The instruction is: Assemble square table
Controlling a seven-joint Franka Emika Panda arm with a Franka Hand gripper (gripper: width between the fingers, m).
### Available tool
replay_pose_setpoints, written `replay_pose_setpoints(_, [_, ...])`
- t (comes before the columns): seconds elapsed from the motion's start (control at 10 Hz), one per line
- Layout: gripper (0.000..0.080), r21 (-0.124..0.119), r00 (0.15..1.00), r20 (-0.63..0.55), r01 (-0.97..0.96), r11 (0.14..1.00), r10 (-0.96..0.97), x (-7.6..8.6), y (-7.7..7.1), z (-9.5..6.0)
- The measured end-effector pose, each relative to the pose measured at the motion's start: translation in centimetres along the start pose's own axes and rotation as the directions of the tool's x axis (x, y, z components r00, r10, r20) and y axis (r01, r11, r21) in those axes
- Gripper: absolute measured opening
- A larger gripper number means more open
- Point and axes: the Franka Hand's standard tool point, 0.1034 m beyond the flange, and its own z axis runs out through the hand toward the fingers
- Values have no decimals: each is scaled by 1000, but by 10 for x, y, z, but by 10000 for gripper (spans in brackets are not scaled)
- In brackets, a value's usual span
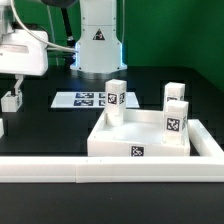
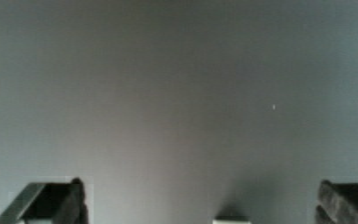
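The gripper [image 2: 179,205] stands wide open with nothing between its two dark fingers [image 2: 51,203], which show only at the edges of the wrist view against a plain, blurred grey surface. In the exterior view the arm's white wrist block [image 1: 22,52] sits high at that view's left, well apart from the table slab; the fingers themselves cannot be made out there.

Below that block, near the exterior view's left edge, a short white leg [image 1: 12,99] stands on the black tabletop [image 1: 50,125]. Toward the middle lies the marker board [image 1: 92,98], flat, with several black-and-white tags on it. A second white leg [image 1: 115,93] stands upright at the table slab's back left corner, a tag on its face.

The square table slab [image 1: 140,138] rests on the tabletop toward the exterior view's right, its raised rim facing the camera and a small tag on its front edge. Two more tagged legs stand at its right side: one [image 1: 176,123] at the slab's right corner, the other [image 1: 175,95] just behind it. Whether either is seated in a socket cannot be told.

A long white rail [image 1: 110,170] runs along the front of the tabletop and turns back at the exterior view's right. The robot's white base [image 1: 100,40] rises at the back.
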Motion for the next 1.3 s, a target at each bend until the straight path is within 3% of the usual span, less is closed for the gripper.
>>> replay_pose_setpoints(0.4, [649, 20, 999, 27, 34, 999, -35, -22, -7, 5])
replay_pose_setpoints(0.9, [649, 25, 997, 62, 34, 999, -36, -54, -1, 17])
replay_pose_setpoints(1.3, [649, 28, 996, 78, 32, 999, -35, -58, -2, 21])
